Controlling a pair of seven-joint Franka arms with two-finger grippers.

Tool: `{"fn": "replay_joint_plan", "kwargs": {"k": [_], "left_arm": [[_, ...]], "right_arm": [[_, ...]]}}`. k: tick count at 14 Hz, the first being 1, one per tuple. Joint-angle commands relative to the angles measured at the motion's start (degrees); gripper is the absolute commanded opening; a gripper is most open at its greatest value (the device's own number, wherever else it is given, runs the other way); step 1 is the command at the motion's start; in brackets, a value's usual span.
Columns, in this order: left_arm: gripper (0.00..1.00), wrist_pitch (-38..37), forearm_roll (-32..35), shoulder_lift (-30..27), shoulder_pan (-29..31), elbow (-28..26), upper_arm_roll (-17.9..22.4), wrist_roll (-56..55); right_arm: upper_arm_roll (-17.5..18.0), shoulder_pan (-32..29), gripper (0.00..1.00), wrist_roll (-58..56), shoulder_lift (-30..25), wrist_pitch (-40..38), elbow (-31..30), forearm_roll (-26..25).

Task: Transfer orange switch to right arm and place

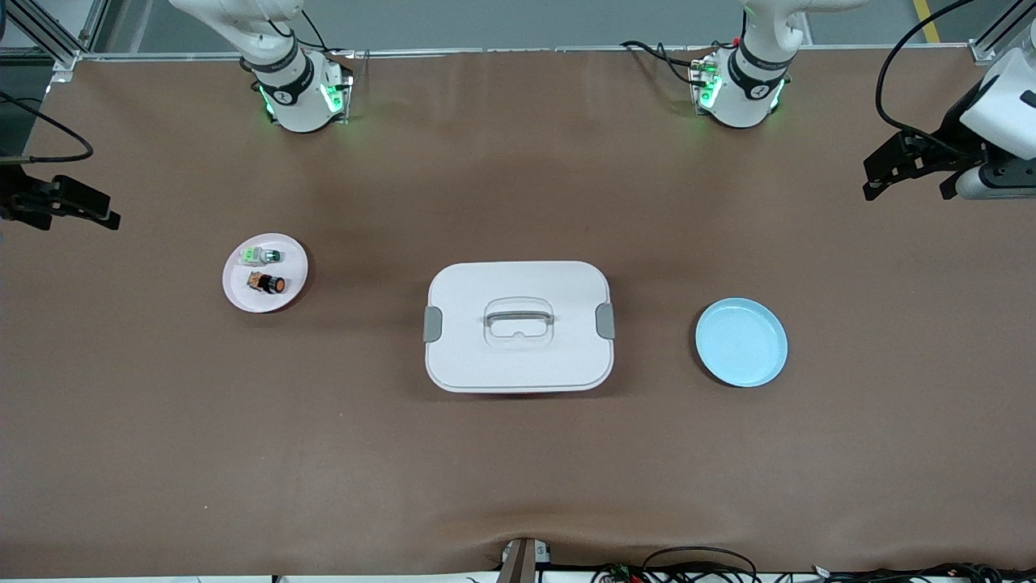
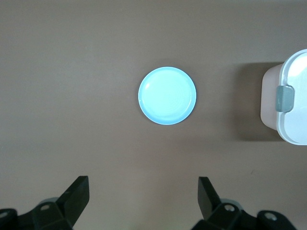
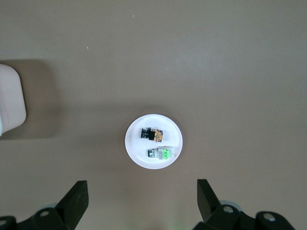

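1. I am a pair of robot arms at a brown table point(image 1: 518, 470); my bases stand along the edge farthest from the front camera.
2. My left gripper point(image 2: 144, 201) hangs high in the air at my left arm's end of the table, its two black fingers spread wide and holding nothing.
3. My right gripper point(image 3: 142, 203) hangs high at my right arm's end, its fingers spread wide too, also empty.
4. The orange switch point(image 1: 268, 283) lies on its side on a small white plate point(image 1: 290, 289) toward my right arm's end. It is tiny, with a black body and a round orange face.
5. A white-and-green switch point(image 1: 260, 256) lies on the same plate, just beside the orange one and farther from the front camera.
6. A white lidded box point(image 1: 518, 325) with grey side clasps and a clear handle sits at the table's middle.
7. A light blue plate point(image 1: 741, 342) rests toward my left arm's end, with nothing on it.
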Motion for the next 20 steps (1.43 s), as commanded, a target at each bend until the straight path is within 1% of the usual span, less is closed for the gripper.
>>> {"fn": "replay_joint_plan", "kwargs": {"k": [1, 3, 6, 8, 9, 11, 15, 18, 20], "left_arm": [[1.0, 0.2, 0.91, -0.92, 0.2, -0.28, 0.02, 1.01], [1.0, 0.64, 0.74, -0.48, 0.11, -0.02, 0.02, 1.01], [1.0, 1.0, 0.47, -0.3, 0.11, 0.33, 0.02, 1.01], [1.0, 0.73, 0.12, -0.56, 0.11, 0.33, -0.06, 1.1], [1.0, 0.73, 0.03, -0.48, 0.02, 0.33, -0.06, 1.1], [1.0, 0.73, -0.06, -0.3, -0.15, 0.24, -0.06, 0.67], [1.0, -0.76, -1.2, -0.83, 0.2, 0.24, 0.02, 1.1], [1.0, -1.64, -1.2, -0.92, 0.11, 0.24, 0.02, 1.19], [1.0, -1.64, -1.2, -0.83, 0.11, 0.33, 0.02, 1.19]], "right_arm": [[0.76, -0.42, 1.0, 0.78, 0.09, -1.49, 3.34, -0.61], [0.67, -0.51, 1.0, 0.26, 0.44, -1.57, 6.33, -1.93], [0.4, -0.77, 1.0, 0.17, 0.44, -1.75, 6.34, -1.93], [0.4, -0.77, 1.0, -0.01, 0.27, -6.47, 6.43, -1.24], [0.4, -0.42, 1.0, -0.01, 0.18, -7.54, 6.43, -1.06], [0.23, 1.41, 1.0, -0.01, -0.09, -7.82, 6.34, -1.23], [-0.56, 1.95, 1.0, 0.34, -1.22, -7.03, 5.9, -1.23], [-3.37, 3.53, 1.0, 0.52, -2.28, -5.54, 5.99, -0.7], [-3.73, 3.53, 1.0, 0.52, -2.81, -5.62, 5.99, -0.26]]}}
